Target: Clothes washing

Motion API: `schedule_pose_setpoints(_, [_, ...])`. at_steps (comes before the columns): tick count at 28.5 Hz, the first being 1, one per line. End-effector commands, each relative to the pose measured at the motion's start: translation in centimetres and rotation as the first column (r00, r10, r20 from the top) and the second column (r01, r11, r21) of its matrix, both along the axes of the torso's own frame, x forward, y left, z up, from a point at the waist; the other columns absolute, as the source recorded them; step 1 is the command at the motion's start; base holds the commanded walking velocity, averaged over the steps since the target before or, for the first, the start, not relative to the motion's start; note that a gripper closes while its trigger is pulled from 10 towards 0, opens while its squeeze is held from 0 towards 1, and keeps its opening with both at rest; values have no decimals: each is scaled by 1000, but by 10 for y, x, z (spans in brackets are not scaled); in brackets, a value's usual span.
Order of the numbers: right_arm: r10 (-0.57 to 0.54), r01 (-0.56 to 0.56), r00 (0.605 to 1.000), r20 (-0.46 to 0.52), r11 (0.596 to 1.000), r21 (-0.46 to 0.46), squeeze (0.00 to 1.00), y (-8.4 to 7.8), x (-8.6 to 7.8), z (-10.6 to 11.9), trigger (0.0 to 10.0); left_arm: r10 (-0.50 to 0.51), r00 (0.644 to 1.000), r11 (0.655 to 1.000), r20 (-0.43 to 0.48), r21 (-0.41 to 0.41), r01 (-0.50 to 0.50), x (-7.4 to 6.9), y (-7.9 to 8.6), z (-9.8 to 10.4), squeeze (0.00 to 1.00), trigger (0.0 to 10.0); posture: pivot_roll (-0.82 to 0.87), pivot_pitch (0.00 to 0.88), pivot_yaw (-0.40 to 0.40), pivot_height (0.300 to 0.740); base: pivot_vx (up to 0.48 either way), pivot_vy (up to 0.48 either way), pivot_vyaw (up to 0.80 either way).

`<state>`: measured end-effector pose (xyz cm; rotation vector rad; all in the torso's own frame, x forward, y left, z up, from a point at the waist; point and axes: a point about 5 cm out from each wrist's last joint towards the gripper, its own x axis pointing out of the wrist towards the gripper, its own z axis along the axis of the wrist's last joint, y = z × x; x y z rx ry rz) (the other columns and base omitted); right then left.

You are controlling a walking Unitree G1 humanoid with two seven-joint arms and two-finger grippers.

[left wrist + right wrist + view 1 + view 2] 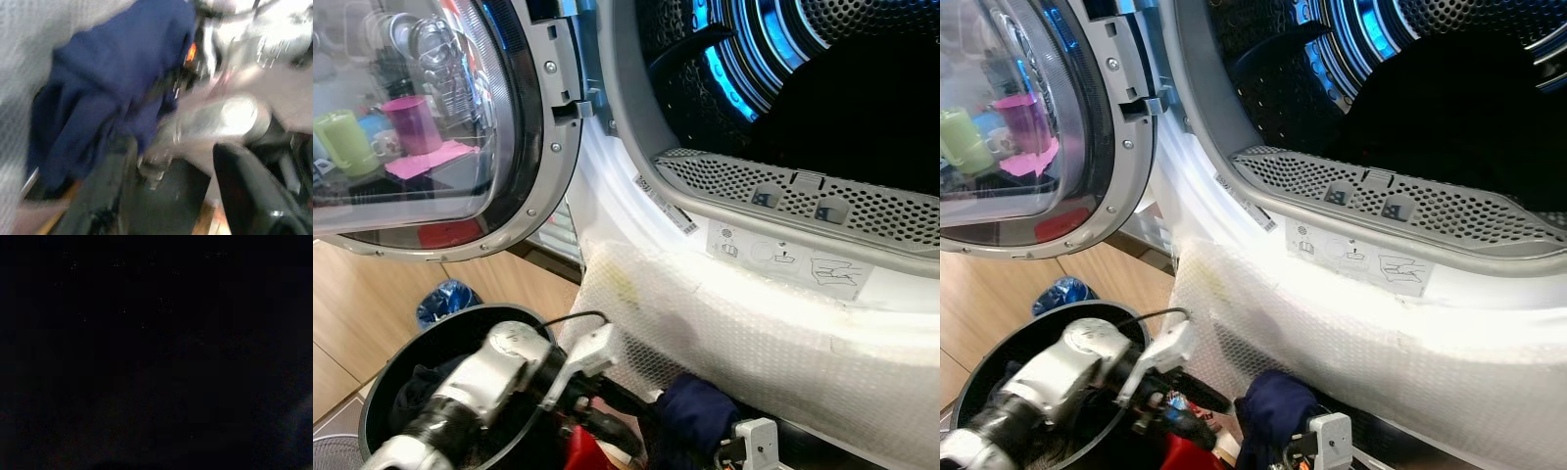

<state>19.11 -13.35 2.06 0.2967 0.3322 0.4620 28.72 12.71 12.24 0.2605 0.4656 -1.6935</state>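
The washing machine's drum (822, 88) stands open, dark inside with blue light on its holed wall. Its round glass door (421, 117) is swung out to the left. Below the door sits a black basket (386, 377) with dark clothes in it. My left arm reaches over the basket, and the left gripper (171, 196) is open, its black fingers (612, 416) pointing at a bunched navy garment (690, 416) in front of the machine. My right gripper (754, 446) sits right against that garment, and its wrist view is black. A red cloth (582, 452) lies under the left fingers.
Bubble wrap (754, 333) covers the machine's white front below the opening. A crumpled blue bag (445, 299) lies on the wooden floor (372, 294) behind the basket. The door glass reflects cups and a pink cloth.
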Motion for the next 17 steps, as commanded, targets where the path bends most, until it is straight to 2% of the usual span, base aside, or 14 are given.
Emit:
schedule_pose_setpoints(1, [-9,8,1000,12,1000,10,0,-1,-2,1,0,42,998,999,48,16,-43,0,9,1,1000,10000,-59,0,159,740,0,0,0])
schedule_pose_setpoints(3, [-7,7,1000,18,1000,13,0,-3,-4,2,0,131,989,991,69,-4,-132,3,17,3,1000,10000,-54,0,158,740,0,0,0])
schedule_pose_setpoints(6, [-6,6,1000,22,1000,13,0,-5,-7,3,0,208,973,978,99,-14,-207,5,21,2,1000,10000,-53,0,158,740,0,0,0])
schedule_pose_setpoints(7, [-3,3,1000,25,1000,12,0,-6,-8,4,0,238,964,971,115,-23,-237,5,23,1,1000,10000,-50,0,157,740,0,0,0])
schedule_pose_setpoints(8, [4,-5,1000,27,1000,6,0,-8,-13,4,0,315,941,949,121,-51,-311,5,26,-2,1000,10000,-44,0,156,740,0,0,0])
schedule_pose_setpoints(9, [10,-10,1000,25,1000,10,0,-9,-16,5,0,350,923,937,160,-49,-347,3,28,-8,1000,10000,-39,2,154,740,0,0,0])
schedule_pose_setpoints(10, [10,-10,1000,25,1000,10,0,-9,-16,5,0,350,923,937,160,-49,-347,3,28,-8,1000,10000,-39,2,154,740,0,0,0])
schedule_pose_setpoints(12, [14,-15,1000,12,1000,13,0,-13,-27,3,0,437,877,899,203,-67,-432,-5,30,-21,1000,10000,-35,12,150,740,0,0,0])
schedule_pose_setpoints(15, [5,-5,1000,2,1000,11,0,-16,-34,2,0,551,809,834,205,-142,-533,-6,31,-23,1000,10000,-32,18,147,740,0,0,0])
schedule_pose_setpoints(16, [3,-3,1000,0,1000,10,0,-17,-36,3,0,594,771,805,229,-171,-569,-5,32,-23,1000,10000,-26,26,144,740,0,0,0])
schedule_pose_setpoints(17, [2,-2,1000,-2,1000,10,0,-18,-41,4,0,694,666,720,274,-236,-653,-2,36,-24,1000,10000,-19,26,141,740,0,0,0])
